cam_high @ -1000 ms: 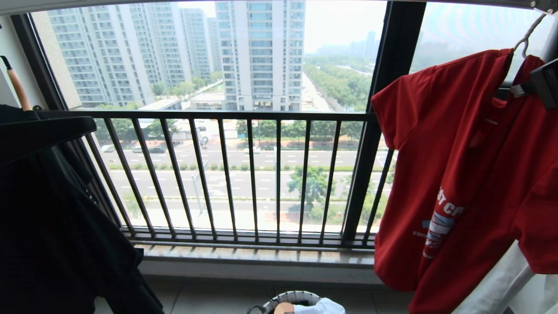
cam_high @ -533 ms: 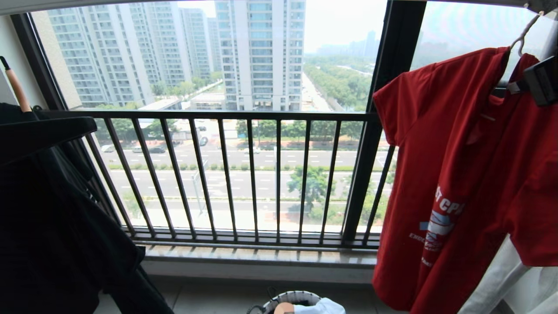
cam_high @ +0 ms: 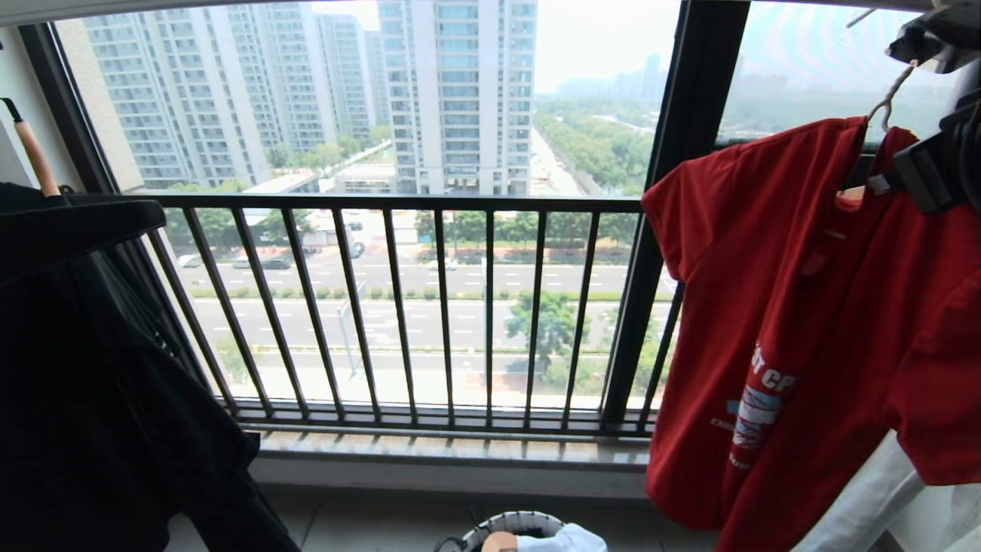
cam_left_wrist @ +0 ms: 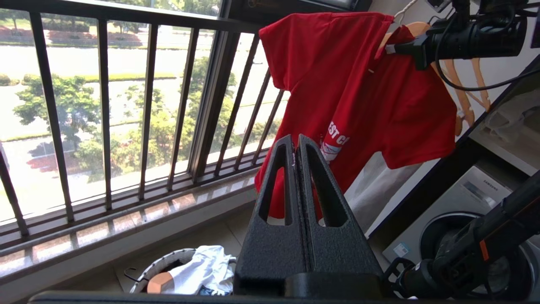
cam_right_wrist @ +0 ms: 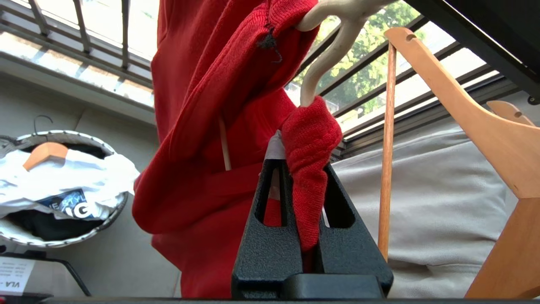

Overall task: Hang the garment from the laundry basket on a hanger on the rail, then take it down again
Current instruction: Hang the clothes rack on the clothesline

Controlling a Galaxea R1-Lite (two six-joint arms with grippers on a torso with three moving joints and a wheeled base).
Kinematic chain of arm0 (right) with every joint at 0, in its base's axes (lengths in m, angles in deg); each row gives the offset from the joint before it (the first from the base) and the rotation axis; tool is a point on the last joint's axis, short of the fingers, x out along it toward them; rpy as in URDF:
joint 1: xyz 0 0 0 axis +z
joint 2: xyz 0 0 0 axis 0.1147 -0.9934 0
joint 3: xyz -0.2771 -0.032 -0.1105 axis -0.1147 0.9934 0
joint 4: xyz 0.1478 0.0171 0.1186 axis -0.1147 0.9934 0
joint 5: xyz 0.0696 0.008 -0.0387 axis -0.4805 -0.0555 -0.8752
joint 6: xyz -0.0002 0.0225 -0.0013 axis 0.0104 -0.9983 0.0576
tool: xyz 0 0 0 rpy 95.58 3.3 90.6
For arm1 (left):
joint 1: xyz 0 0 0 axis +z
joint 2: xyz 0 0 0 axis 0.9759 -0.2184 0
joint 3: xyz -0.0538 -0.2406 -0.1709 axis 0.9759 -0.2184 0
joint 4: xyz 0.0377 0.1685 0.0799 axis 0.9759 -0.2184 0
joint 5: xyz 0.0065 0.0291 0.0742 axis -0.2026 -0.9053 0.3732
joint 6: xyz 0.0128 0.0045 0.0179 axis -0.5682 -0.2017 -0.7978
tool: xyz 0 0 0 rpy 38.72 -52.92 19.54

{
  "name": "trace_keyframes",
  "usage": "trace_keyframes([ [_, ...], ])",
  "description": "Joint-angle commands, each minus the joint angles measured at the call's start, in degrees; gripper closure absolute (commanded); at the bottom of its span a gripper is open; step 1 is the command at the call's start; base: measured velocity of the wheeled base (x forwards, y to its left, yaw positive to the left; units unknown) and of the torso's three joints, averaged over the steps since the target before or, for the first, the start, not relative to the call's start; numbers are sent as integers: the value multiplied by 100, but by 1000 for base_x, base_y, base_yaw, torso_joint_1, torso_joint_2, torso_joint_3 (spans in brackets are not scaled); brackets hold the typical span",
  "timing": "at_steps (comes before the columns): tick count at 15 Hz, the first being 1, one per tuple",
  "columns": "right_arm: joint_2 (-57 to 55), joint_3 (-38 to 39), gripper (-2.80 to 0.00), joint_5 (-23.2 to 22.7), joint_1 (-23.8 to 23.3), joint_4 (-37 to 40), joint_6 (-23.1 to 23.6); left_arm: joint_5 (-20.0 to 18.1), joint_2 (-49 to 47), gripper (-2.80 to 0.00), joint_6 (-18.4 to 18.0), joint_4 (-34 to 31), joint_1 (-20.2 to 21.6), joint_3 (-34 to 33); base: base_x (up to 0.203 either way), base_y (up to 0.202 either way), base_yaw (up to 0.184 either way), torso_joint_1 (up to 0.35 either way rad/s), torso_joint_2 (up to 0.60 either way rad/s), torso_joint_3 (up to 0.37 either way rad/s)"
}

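Head view: right end effector (cam_high: 881, 184) half cut off, pinching garment (cam_high: 797, 307) collar, hanger (cam_high: 889, 96) hook visible

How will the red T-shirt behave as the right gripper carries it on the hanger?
Probably floppy: the red T-shirt hangs in folds below the right gripper. It likely swings. It may slip off the thin hanger, bunched at the collar.
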Motion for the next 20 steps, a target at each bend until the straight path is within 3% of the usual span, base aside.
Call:
trace_keyframes([
  [1, -4, -16, 0, 13, 32, 41, 40, -16, 23, 0, 14, 4, 0, 4, 0, 0, 0, 0, 0, 0],
  [8, 134, 228, 0, 81, 164, 50, 179, -16, 41, 0, 14, 4, 0, 4, 0, 0, 0, 0, 0, 0],
  [9, 148, 248, -280, 83, 164, 41, 206, -16, 50, 0, 14, 4, 0, 4, 0, 0, 0, 0, 0, 0],
  [15, 594, 359, -280, 59, 164, 41, 189, -25, 41, 0, 14, 4, 0, 4, 0, 0, 0, 0, 0, 0],
  [20, 1597, 1167, -280, -104, 157, 39, 167, -34, 41, 0, 6, -13, -9, -5, 0, 0, 0, 0, 0, 0],
])
